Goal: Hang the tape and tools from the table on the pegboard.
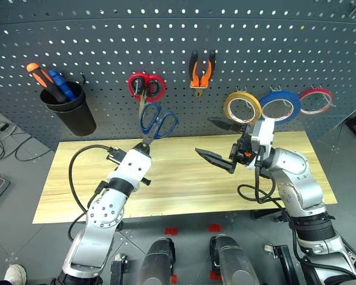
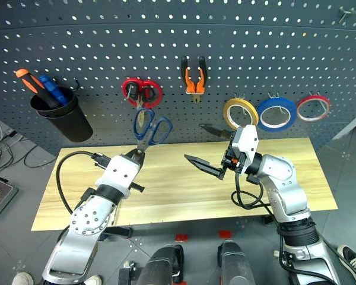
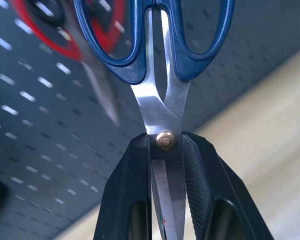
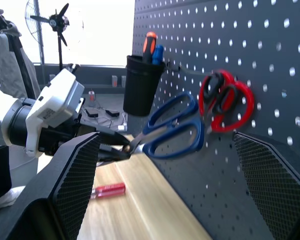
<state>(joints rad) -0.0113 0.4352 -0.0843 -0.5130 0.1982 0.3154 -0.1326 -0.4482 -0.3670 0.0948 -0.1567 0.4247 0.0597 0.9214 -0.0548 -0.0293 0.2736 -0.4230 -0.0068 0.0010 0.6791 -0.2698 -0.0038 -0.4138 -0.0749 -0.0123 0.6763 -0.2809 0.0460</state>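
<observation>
My left gripper (image 1: 143,145) is shut on the blades of the dark-blue-handled scissors (image 1: 159,122), near the pivot. It holds them slanted in front of the pegboard (image 1: 107,41), handles just below the red-handled scissors (image 1: 146,87). The left wrist view shows the steel blades clamped between the black fingers (image 3: 130,190). My right gripper (image 1: 203,135) is open and holds nothing; it points left above the table (image 1: 184,190), right of the scissors. The orange-and-black pliers (image 1: 202,71) and the blue tape (image 1: 280,105) hang on the pegboard. The red-handled screwdriver (image 4: 107,190) lies on the table below my left hand.
A black cup (image 1: 71,110) with orange- and blue-handled tools hangs at the pegboard's left. A yellow ring (image 1: 242,107) and a thin red ring (image 1: 315,101) flank the blue tape. Black cables loop off both wrists over the table.
</observation>
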